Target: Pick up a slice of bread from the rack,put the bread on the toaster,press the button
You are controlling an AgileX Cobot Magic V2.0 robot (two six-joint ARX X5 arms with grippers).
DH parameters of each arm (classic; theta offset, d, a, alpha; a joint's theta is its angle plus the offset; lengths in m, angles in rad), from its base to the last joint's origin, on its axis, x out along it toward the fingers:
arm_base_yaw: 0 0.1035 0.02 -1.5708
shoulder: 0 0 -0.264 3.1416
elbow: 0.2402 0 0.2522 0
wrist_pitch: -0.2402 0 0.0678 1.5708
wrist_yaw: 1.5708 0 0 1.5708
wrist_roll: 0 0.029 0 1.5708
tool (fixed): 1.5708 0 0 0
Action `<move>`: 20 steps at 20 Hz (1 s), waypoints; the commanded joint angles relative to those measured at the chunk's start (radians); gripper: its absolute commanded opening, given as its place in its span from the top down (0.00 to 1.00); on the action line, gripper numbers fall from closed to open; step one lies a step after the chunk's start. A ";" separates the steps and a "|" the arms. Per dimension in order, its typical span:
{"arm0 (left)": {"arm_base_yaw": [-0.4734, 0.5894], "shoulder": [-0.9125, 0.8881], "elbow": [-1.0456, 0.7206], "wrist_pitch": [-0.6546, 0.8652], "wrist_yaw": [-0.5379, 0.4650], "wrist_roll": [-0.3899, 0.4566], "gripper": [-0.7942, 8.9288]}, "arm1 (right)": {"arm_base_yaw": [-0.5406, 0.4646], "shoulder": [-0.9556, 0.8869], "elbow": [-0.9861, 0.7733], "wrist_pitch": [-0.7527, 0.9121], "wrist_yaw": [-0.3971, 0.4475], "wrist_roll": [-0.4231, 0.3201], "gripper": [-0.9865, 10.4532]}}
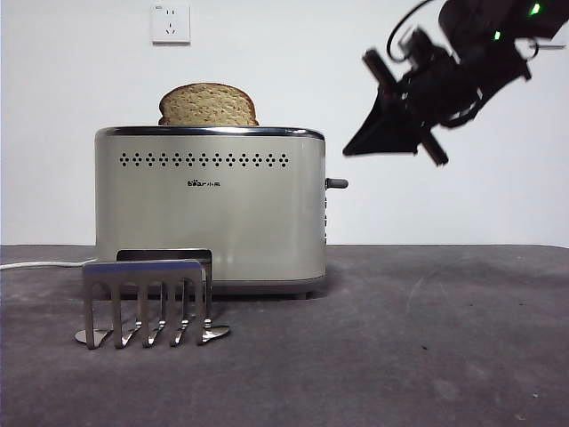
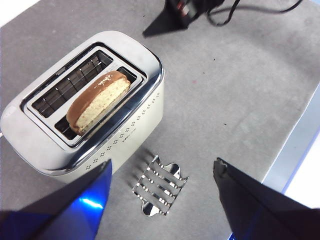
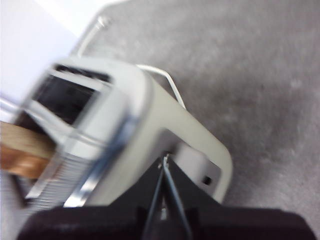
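Nearest stands the empty rack (image 1: 148,298), just before the toaster (image 1: 210,206), whose near slot holds the slice of bread (image 1: 208,105). Right gripper (image 1: 356,147), jaws closed together, hangs above the button (image 1: 337,183). Left gripper (image 2: 162,175) hovers high, jaws spread.

Even, soft light fills the front view, sharp except for the blurred right gripper; the toaster (image 1: 210,206) shows a mild sheen on its chrome rim and the rack (image 1: 147,301) glints. The tabletop (image 1: 427,347) is dim with faint shadows. The left wrist view is crisp, with blue glare on the left claw (image 2: 162,200). The right wrist view is heavily motion-blurred.
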 commanded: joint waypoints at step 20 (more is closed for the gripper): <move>-0.002 0.000 -0.005 -0.024 0.003 -0.011 0.56 | 0.030 0.201 0.003 -0.003 0.052 -0.065 0.92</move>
